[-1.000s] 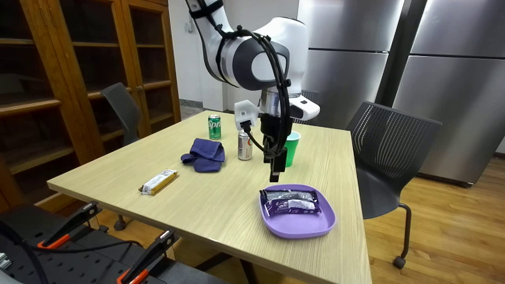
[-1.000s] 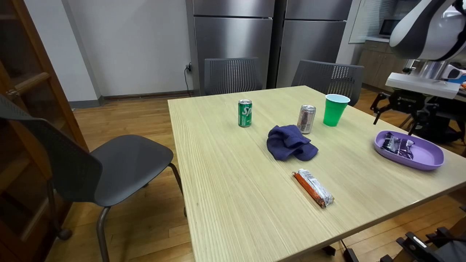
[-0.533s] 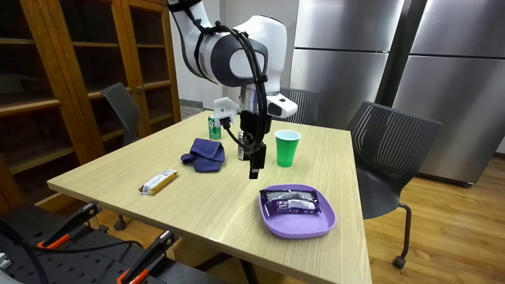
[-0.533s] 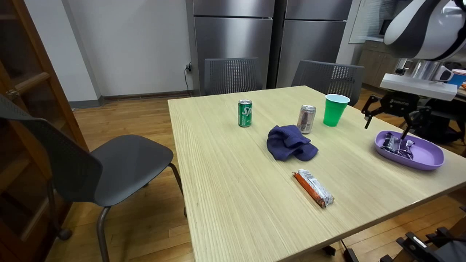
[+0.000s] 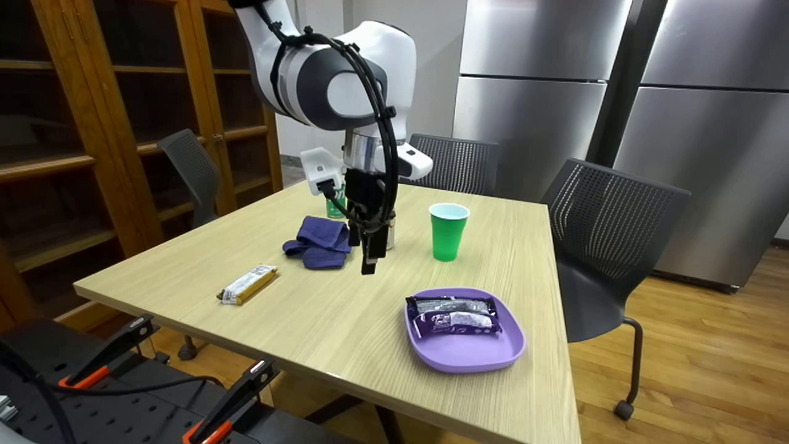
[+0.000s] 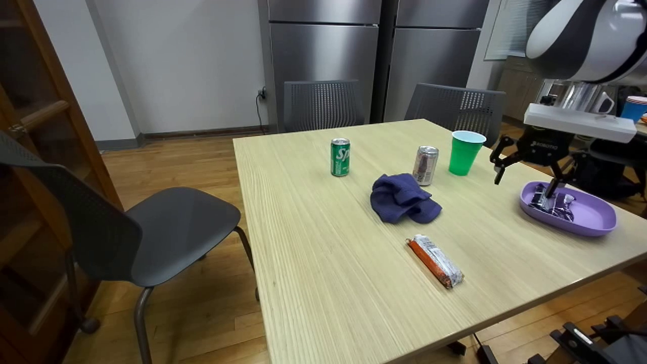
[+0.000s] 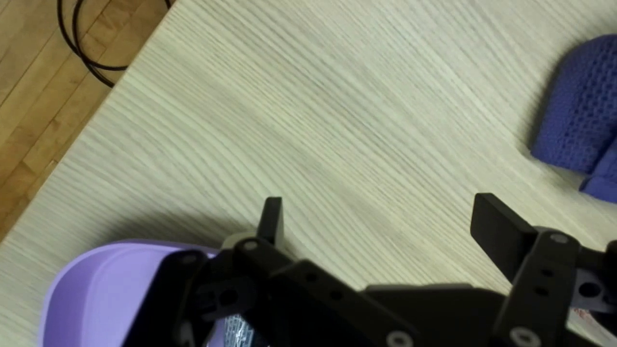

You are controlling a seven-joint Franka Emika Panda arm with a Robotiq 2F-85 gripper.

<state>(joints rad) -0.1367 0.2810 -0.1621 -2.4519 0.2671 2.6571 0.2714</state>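
The gripper (image 7: 378, 207) hangs over the table (image 5: 345, 327) — in the wrist view its two fingers (image 7: 499, 233) stand wide apart, with the table showing between them. There the purple plate (image 7: 113, 294) lies to the left, partly hidden by the gripper, and the blue cloth (image 7: 581, 103) at the right edge. In an exterior view the plate lies nearer and to the right of the gripper, two dark packets (image 5: 459, 320) side by side in it; the cloth lies left of the gripper, a bar (image 5: 249, 285) farther left and nearer, and a green cup (image 5: 448, 237) stands upright to the right, farther back. In an exterior view a silver can (image 6: 425, 167) stands between cloth and cup, a green can (image 6: 340, 157) well to its left — chairs (image 6: 323, 103) and two fridges (image 6: 323, 65) stand beyond the table
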